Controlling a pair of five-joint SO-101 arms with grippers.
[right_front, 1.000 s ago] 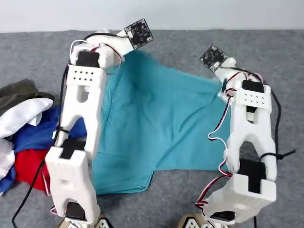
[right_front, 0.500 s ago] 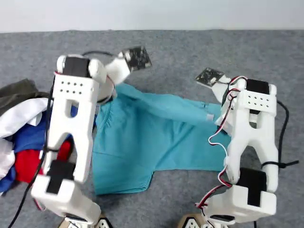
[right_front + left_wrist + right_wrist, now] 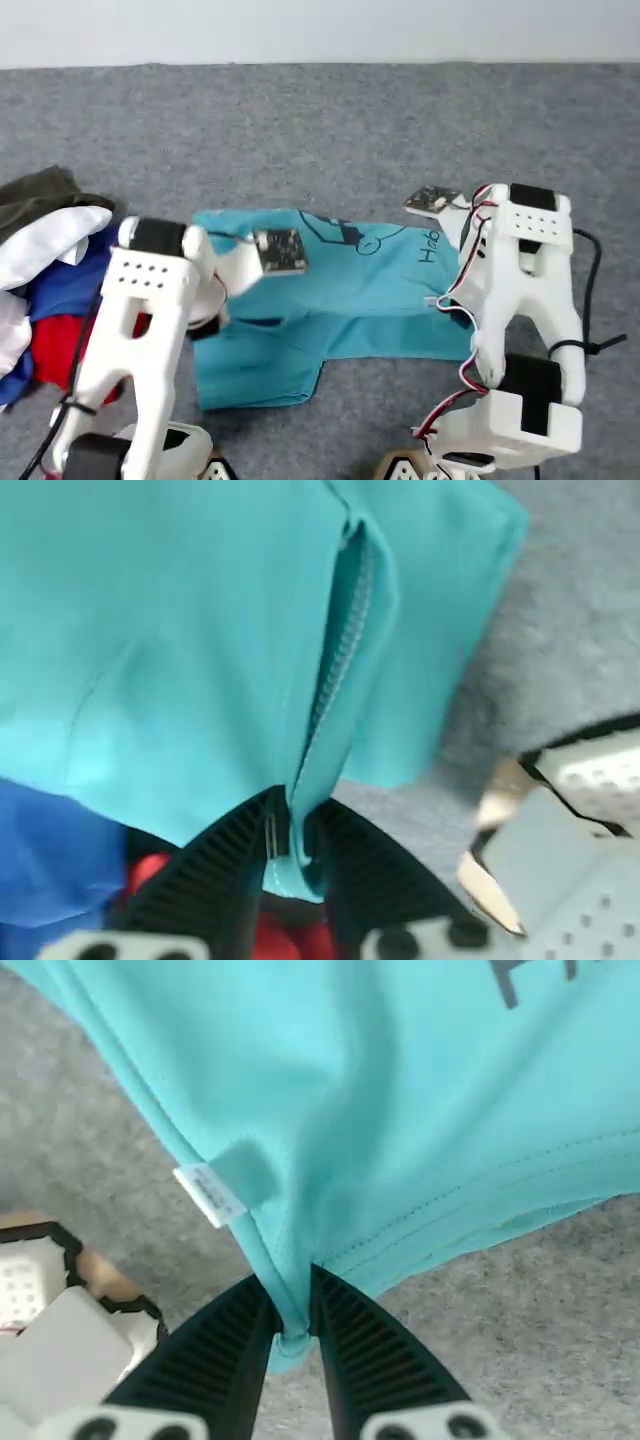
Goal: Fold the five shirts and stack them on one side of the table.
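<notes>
Both arms are folding the teal shirt nearward on the counter | left claw and right claw are each clamping its edge | lowering both evenly should keep the fold square.

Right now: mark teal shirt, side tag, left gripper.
teal shirt [image 3: 380,280], high view, folded upper layer.
side tag [image 3: 208,1195], right wrist view, white label face.
left gripper [image 3: 293,825], left wrist view, between fingertips.
</notes>
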